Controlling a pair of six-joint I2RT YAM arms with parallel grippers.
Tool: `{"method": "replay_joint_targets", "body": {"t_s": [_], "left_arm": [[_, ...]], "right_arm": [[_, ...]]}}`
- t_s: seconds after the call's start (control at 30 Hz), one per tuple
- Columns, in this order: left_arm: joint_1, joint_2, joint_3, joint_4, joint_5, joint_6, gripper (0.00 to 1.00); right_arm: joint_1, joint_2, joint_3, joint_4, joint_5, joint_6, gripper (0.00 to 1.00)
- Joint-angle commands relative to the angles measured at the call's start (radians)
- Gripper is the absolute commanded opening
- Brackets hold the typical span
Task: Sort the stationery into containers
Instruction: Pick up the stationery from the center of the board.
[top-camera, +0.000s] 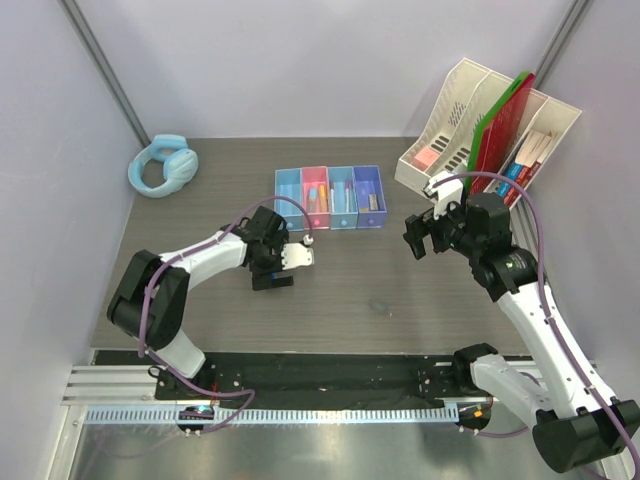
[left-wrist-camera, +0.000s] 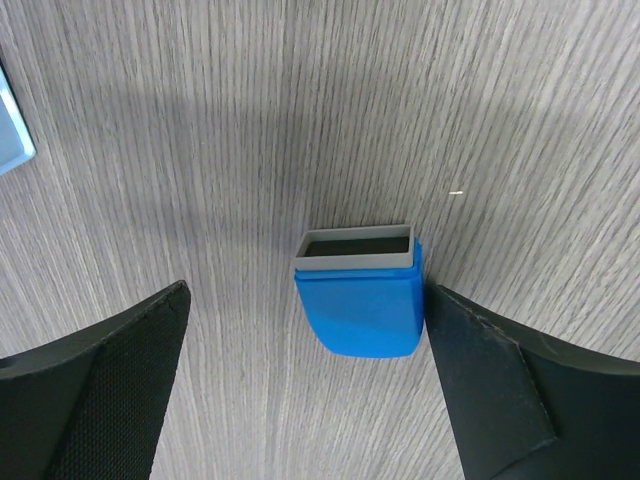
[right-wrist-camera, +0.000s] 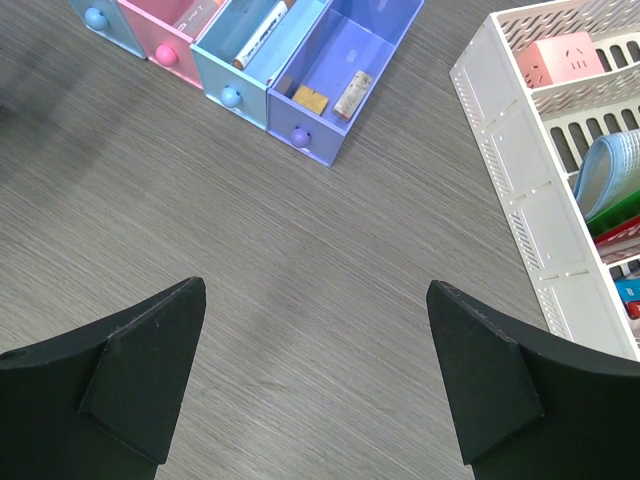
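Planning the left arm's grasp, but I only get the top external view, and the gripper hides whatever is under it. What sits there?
Observer: The left wrist view shows a blue block with a grey open end. It rests on the table between the open fingers of the left gripper, off-centre toward one finger.
Operator: Is anything in the purple bin?
Observer: Yes. In the right wrist view the purple bin holds a tan piece and a cream cylinder side by side.

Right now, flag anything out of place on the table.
One blue block lies unsorted on the bare table, between the open fingers of the left gripper, well outside the row of bins.
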Motion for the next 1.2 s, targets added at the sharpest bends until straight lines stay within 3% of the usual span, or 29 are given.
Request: {"method": "replay_joint_targets", "body": {"t_s": [0.0, 0.07, 0.17, 0.5, 0.73, 0.87, 1.0, 1.17], "left_arm": [[-0.007, 0.021, -0.052, 0.023, 0.058, -0.054, 0.97], [-0.007, 0.022, -0.054, 0.022, 0.049, -0.079, 0.95], [-0.007, 0.021, -0.049, 0.005, 0.033, -0.122, 1.00], [0.017, -0.177, -0.082, -0.004, 0.105, -0.202, 1.00], [0.097, -0.280, -0.147, 0.035, 0.116, -0.206, 1.00], [0.180, -0.291, -0.170, 0.069, 0.199, -0.203, 1.00], [0.225, -0.262, -0.190, 0.081, 0.283, -0.194, 1.00], [0.234, -0.236, -0.203, 0.110, 0.375, -0.212, 1.00]], "right_arm": [[0.003, -0.018, 0.007, 0.011, -0.013, -0.012, 0.97], [0.005, -0.018, 0.009, 0.008, -0.013, -0.015, 0.97], [0.005, -0.013, 0.010, 0.003, -0.024, -0.016, 0.97], [0.017, 0.143, 0.032, 0.037, -0.118, 0.008, 0.97], [0.139, 0.333, 0.124, 0.129, -0.092, 0.059, 0.97], [0.297, 0.474, 0.184, 0.172, -0.017, 0.080, 0.97], [0.337, 0.616, 0.306, 0.146, -0.038, 0.119, 0.97], [0.339, 0.640, 0.340, 0.137, -0.021, 0.102, 0.97]]}}
